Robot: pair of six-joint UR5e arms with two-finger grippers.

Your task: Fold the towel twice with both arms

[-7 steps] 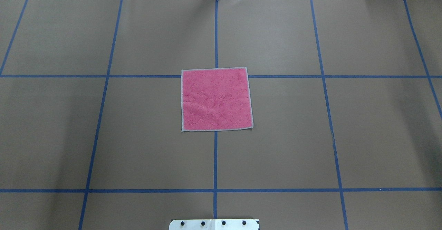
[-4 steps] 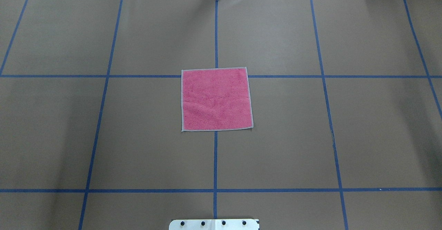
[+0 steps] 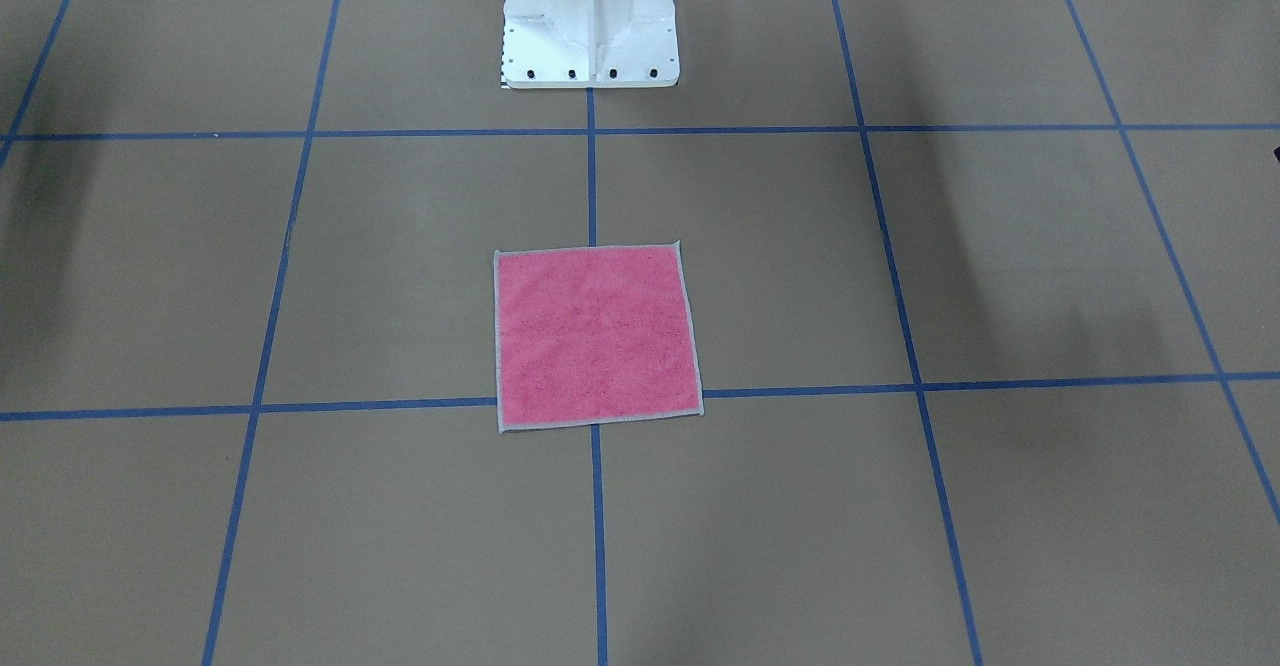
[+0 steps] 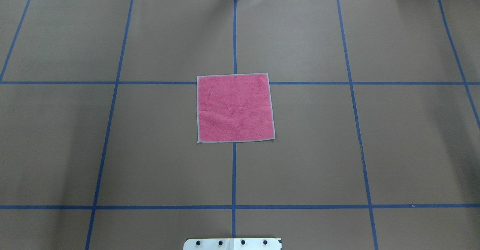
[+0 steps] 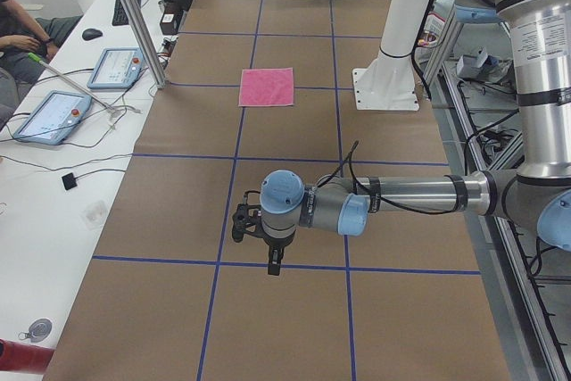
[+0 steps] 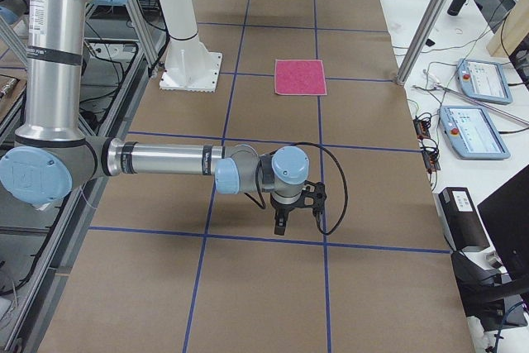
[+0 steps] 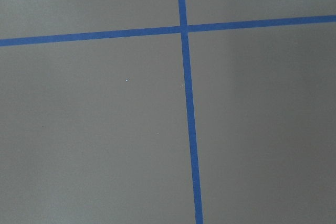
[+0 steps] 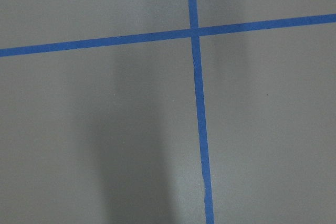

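towel flat and unfolded at table centre; both arms well clear of it

the towel lies spread flat on the brown paper table cover, pink face up, with its light grey border showing on all four sides. no fold is made. it sits over a crossing of the blue tape lines, at mid-table, directly out from the white pedestal base and apart from it. the front-facing view shows the same: towel flat, corners down, nothing touching it. no arm or gripper appears in the overhead or front-facing views; only soft shadows fall on the paper at either side.

left arm: seen in the exterior left view only, stretched low and level over the near end of the table, well apart from the towel. the left gripper points down, above a tape line. whether its jaws are released or clenched cannot be told from this view.

right arm: seen in the exterior right view, with just its fingertips at the top edge of the exterior left view, in a like pose over the opposite end of the table, well apart from the towel. the right gripper points down near a tape line; its jaw state likewise cannot be told.

both wrist views show only brown paper and a tape crossing. no fingers or towel in either.
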